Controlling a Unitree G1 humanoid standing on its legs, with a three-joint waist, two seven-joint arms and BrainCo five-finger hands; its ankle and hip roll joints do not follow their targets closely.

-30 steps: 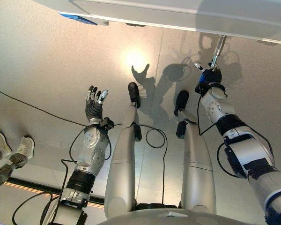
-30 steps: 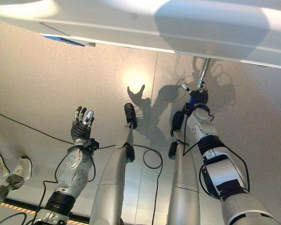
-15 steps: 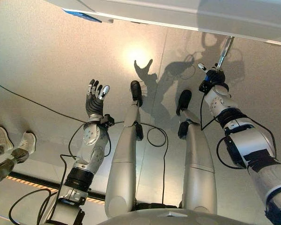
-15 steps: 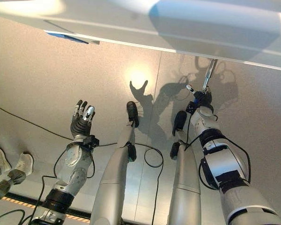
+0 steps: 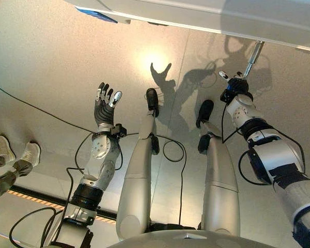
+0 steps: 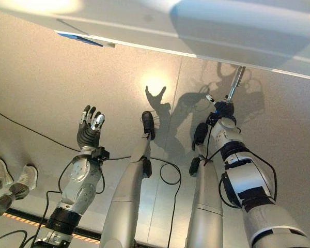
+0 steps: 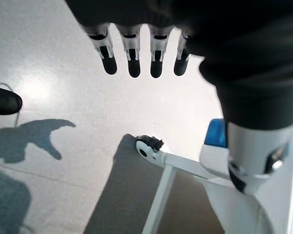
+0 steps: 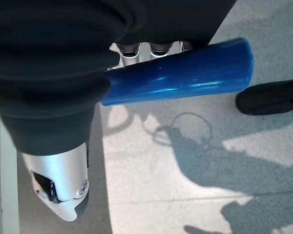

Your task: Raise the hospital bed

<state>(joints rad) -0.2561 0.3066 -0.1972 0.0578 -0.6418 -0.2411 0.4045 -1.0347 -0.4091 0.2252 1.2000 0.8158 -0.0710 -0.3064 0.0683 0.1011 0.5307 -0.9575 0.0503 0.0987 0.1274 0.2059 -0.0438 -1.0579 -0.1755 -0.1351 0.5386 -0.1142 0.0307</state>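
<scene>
bed: white frame edge across the far side of the floor, blue patch at its left end
crank: thin metal rod hanging down from the bed edge near its right end; blue handle at its lower end
right hand: directly below the bed edge, at the lower end of the crank; fingers open at the blue handle, thumb sticking out free
left hand: well left of the crank, held over bare floor, nearer the robot than the bed; fingers straight and spread, holding nothing
bed leg: white strut with a small dark caster at its tip, seen past the left hand's fingers
person's shoes: light sneakers on the floor, far left of the bed's blue patch
floor: pale, speckled
</scene>
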